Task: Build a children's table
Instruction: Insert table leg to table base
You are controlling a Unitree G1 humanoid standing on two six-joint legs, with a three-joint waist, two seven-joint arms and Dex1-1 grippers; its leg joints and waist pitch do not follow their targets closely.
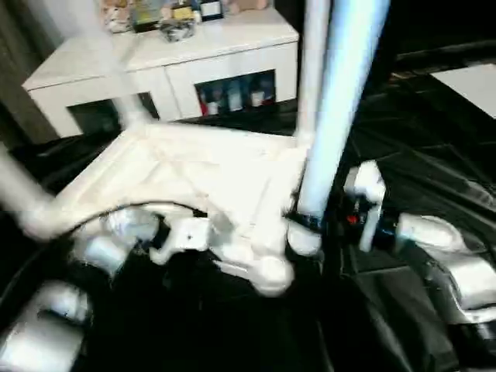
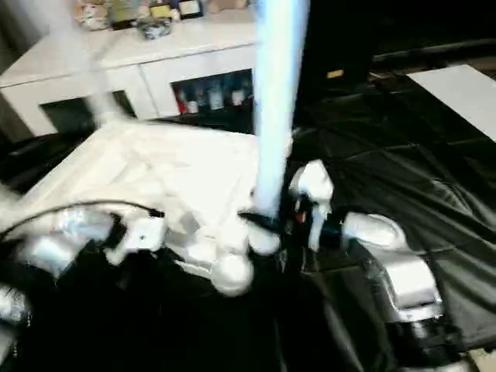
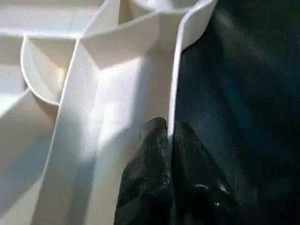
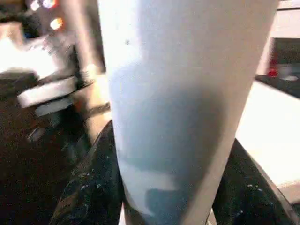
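The children's table lies upside down, its ribbed white top (image 1: pixel 194 170) on a black sheet. A long tapered leg (image 1: pixel 335 116) stands upright at the near right corner. My right gripper (image 2: pixel 263 222) is shut around that leg close to its base, and in the right wrist view the leg (image 4: pixel 178 93) fills the space between the black fingers (image 4: pixel 89 192). My left gripper (image 3: pixel 169 150) is shut on the thin rim (image 3: pixel 176 79) of the table top at its near edge. Other legs rise at the far right corner (image 1: pixel 312 62) and at the left (image 1: pixel 23 198).
A white cabinet (image 1: pixel 170 58) with glass doors and small items on top stands behind the table. A crinkled black sheet (image 1: pixel 418 155) covers the floor around it. A white panel (image 1: pixel 473 85) lies at the far right.
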